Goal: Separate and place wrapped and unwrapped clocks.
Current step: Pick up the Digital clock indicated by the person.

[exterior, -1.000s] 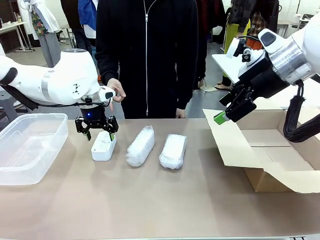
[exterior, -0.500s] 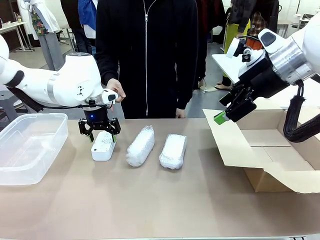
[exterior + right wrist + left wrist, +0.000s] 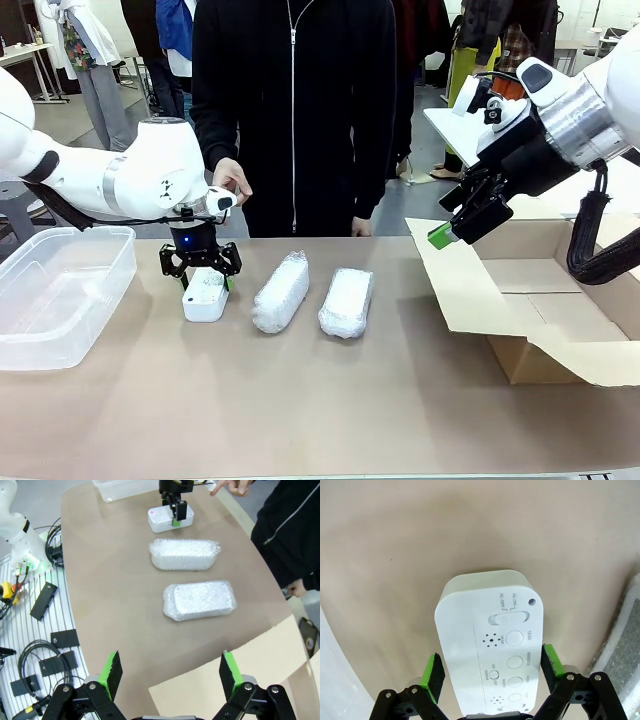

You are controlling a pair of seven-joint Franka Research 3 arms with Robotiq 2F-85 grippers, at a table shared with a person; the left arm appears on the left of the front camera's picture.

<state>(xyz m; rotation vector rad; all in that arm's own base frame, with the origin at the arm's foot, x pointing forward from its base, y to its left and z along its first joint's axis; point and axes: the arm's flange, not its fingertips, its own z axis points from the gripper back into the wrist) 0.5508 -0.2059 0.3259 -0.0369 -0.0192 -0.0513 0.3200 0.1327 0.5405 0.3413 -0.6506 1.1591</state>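
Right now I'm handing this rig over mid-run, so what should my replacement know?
Left gripper: open, pads either side of the bare clock, not closed on it.
Right gripper: open, empty, raised above the cardboard box flap.
Two wrapped clocks lie beside the bare clock, mid-table.
Done: nothing sorted. Left: grasp and place all three.

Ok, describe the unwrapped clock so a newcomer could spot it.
Start at the clear plastic bin on the table's left. Of three white blocks in a row beside it, the clock is nearest the bin, between the open jaws of the left gripper. It alone is smooth and bare; its neighbours are bubble-wrapped.
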